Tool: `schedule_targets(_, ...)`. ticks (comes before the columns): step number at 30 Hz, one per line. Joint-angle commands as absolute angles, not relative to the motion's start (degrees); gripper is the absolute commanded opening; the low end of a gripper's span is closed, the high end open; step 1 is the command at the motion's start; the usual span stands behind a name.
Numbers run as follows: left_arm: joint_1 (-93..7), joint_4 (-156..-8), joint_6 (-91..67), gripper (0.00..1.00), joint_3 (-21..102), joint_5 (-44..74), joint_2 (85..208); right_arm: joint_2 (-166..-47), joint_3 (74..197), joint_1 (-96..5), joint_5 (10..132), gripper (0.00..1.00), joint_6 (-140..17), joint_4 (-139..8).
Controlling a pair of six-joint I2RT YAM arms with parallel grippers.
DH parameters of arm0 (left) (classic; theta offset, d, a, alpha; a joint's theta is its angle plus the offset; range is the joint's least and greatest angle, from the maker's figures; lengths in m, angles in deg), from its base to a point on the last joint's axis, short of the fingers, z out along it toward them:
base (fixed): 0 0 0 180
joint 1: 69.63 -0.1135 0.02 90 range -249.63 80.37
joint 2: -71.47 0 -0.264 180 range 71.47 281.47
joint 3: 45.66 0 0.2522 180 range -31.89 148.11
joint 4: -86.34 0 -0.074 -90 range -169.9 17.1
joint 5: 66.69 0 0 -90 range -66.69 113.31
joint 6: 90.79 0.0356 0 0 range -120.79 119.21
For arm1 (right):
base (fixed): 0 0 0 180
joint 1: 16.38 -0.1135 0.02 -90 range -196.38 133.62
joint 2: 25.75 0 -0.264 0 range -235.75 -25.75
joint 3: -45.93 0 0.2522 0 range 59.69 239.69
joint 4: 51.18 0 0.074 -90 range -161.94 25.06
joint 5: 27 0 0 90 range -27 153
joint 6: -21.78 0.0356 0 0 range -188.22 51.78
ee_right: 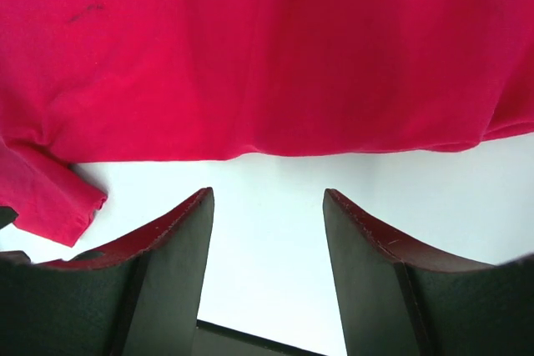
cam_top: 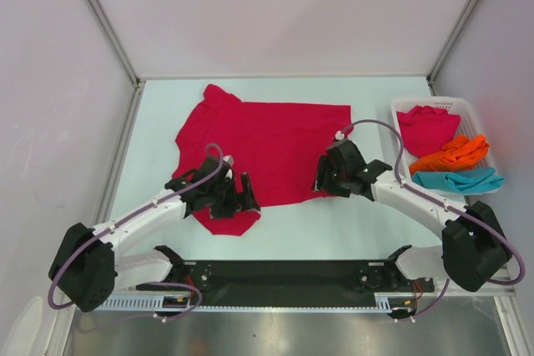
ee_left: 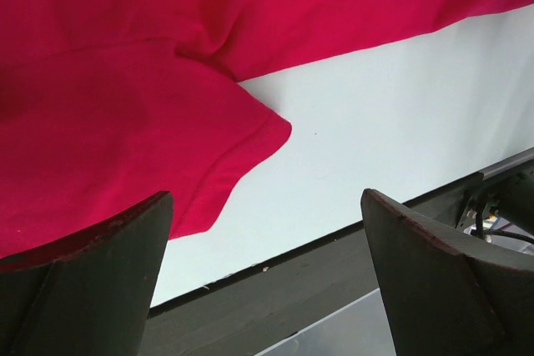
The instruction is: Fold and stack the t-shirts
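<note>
Top external alone shows me the basket [cam_top: 455, 104] right of the crimson t-shirt [cam_top: 267, 143]; wrists crop it, left jaws wide, right jaws half-open, both empty

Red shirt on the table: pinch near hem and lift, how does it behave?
Probably floppy: the red shirt lies flat with soft creases at its sleeve, so it should sag from one pinch. Likely light, since the hem looks thin. Pushed, it would probably bunch rather than slide.

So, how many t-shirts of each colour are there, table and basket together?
Red t-shirts: 2, one spread on the table, one in the basket
Orange t-shirt: 1
Teal t-shirt: 1
Total: 4
</note>
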State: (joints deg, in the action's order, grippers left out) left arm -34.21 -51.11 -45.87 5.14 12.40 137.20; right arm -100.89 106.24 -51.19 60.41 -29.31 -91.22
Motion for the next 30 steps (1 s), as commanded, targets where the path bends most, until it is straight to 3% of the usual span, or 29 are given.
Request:
schedule_targets(1,-33.6,-54.9,-47.7,1.00,4.1,11.6,134.5,-98.8,106.3,-52.5,57.3,0.60,-27.6,-92.5)
schedule_targets(17,-33.5,-58.3,-47.5,1.00,3.1,8.4,132.5,-102.0,104.9,-55.6,53.3,0.60,-24.5,-94.1)
schedule_targets(30,-33.7,-61.3,-46.8,1.00,2.5,6.7,129.7,-113.8,112.2,-56.1,45.2,0.59,-26.0,-101.2)
